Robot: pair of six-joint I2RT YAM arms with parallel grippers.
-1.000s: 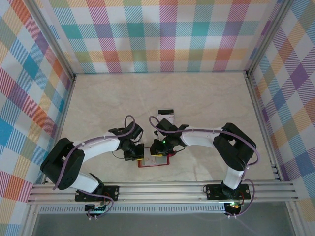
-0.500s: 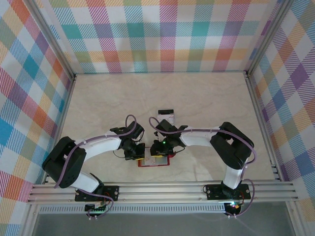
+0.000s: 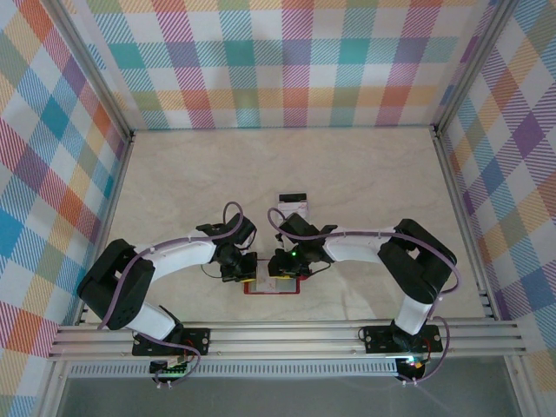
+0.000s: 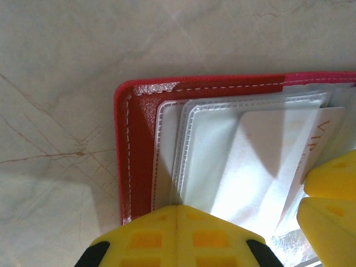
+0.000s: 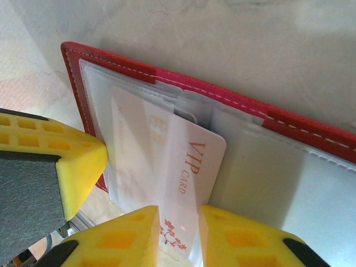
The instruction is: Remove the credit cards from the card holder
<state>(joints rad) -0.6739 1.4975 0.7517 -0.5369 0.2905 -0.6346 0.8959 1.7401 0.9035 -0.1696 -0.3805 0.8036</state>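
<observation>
The red card holder point(image 3: 271, 287) lies open on the table near the front edge, its grey-white pockets point(image 4: 222, 150) facing up. My left gripper point(image 4: 177, 214) is shut, its tips pressing down on the holder's left pocket side point(image 3: 248, 274). A white credit card marked VIP point(image 5: 189, 161) sticks partly out of a pocket. My right gripper point(image 5: 179, 233) is partly open around its lower end, a finger on each side point(image 3: 280, 268). Another card shows faintly inside the clear pocket point(image 5: 133, 133). One pale card with a dark band point(image 3: 293, 207) lies on the table behind the holder.
The holder's red stitched rim point(image 5: 111, 64) rests on the beige marble-patterned table point(image 3: 365, 174). Plaid walls enclose the table on three sides. The aluminium rail point(image 3: 287, 334) with both arm bases runs just in front of the holder.
The right arm has shifted a little to the right over the holder. The left arm and both grippers' openings look unchanged.
</observation>
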